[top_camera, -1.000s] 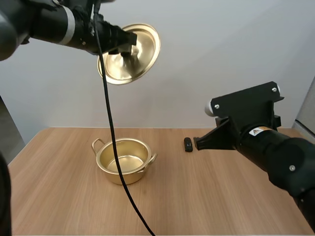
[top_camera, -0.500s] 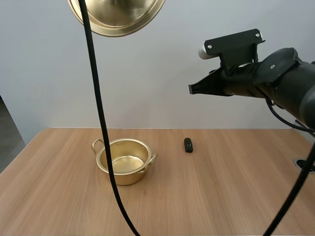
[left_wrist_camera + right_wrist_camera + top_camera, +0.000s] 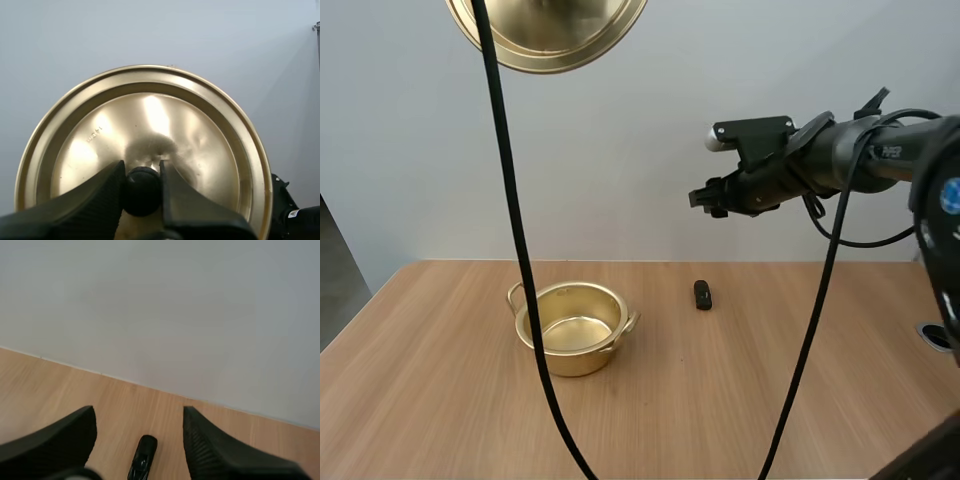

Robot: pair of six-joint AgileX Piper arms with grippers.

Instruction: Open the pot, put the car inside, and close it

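Right wrist view: small black toy car, lengthwise between open right jaws, well below; left jaws grip golden metal lid.

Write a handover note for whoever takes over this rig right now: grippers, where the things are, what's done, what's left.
Left gripper: shut on the lid by its knob, held high above the table.
Right gripper: open and empty, in the air, with the car below it.
Pot: open and empty on the table; the car lies to its right, apart from it.
Done: pot opened.
Left: grasp the car, put it in the pot, set the lid back on.
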